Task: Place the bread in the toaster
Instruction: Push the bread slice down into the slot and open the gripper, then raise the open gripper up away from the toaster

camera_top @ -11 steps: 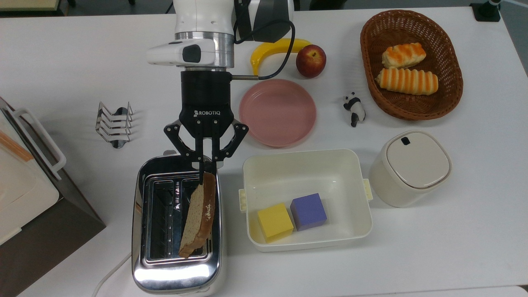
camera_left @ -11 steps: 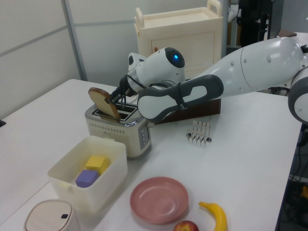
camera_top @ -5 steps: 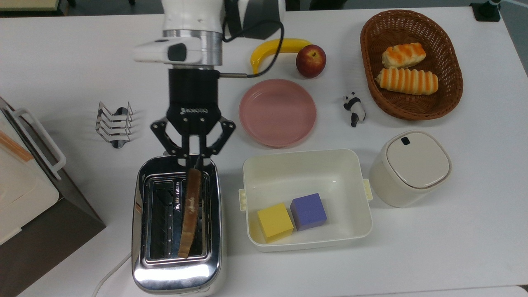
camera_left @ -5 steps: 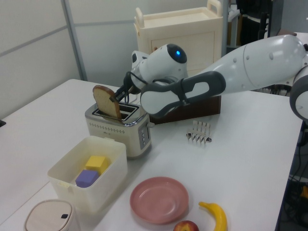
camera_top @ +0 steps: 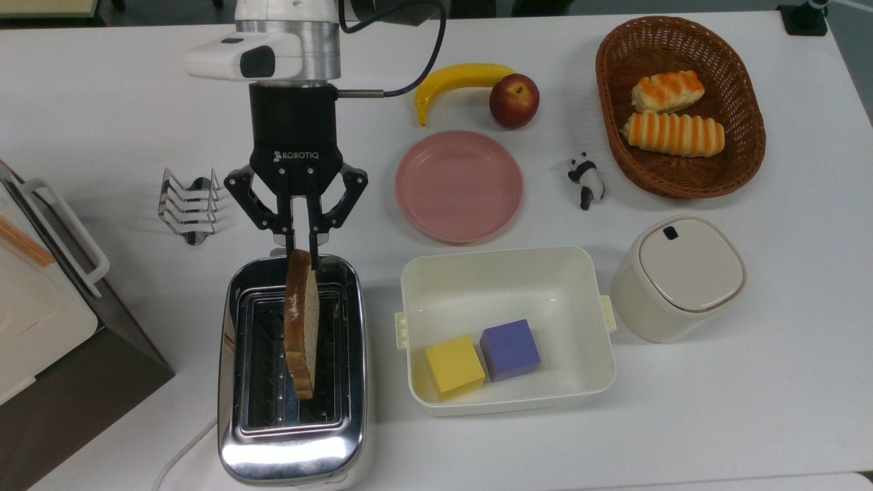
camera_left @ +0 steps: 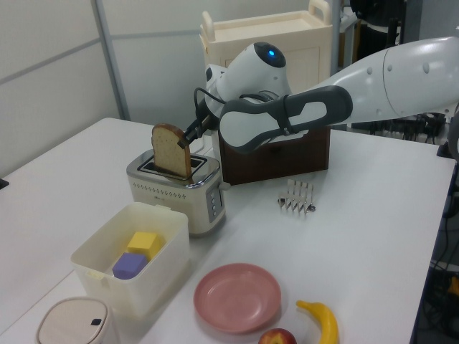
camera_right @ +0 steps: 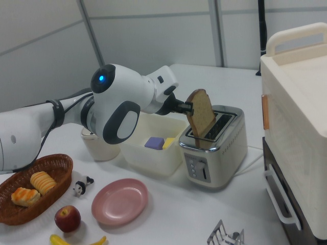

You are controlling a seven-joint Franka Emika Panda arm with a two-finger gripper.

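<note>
Brown-crusted bread slice (camera_top: 301, 320) pinched at its side edge by the gripper (camera_top: 302, 240), hanging upright just beyond the fingertips, lower edge over the chrome toaster (camera_top: 293, 436) slots; bare tabletop (camera_top: 116, 116) alongside.

The white bench (camera_top: 750, 382) carries everything. In the top view, the chrome toaster (camera_top: 293, 450) stands near the lower left, its white cord (camera_top: 179, 455) trailing off toward the edge. Just to the top view's right sits a cream tub (camera_top: 508, 273), and beyond it a lidded cream canister (camera_top: 675, 279). A wire toast rack (camera_top: 189, 204) stands above the toaster, a pink plate (camera_top: 458, 185) mid-bench, a banana (camera_top: 457, 78) and apple (camera_top: 513, 101) further up. A panda figurine (camera_top: 585, 180) lies beside a wicker basket (camera_top: 743, 164). A brown-based cream cabinet (camera_top: 41, 341) occupies the top view's left edge.
</note>
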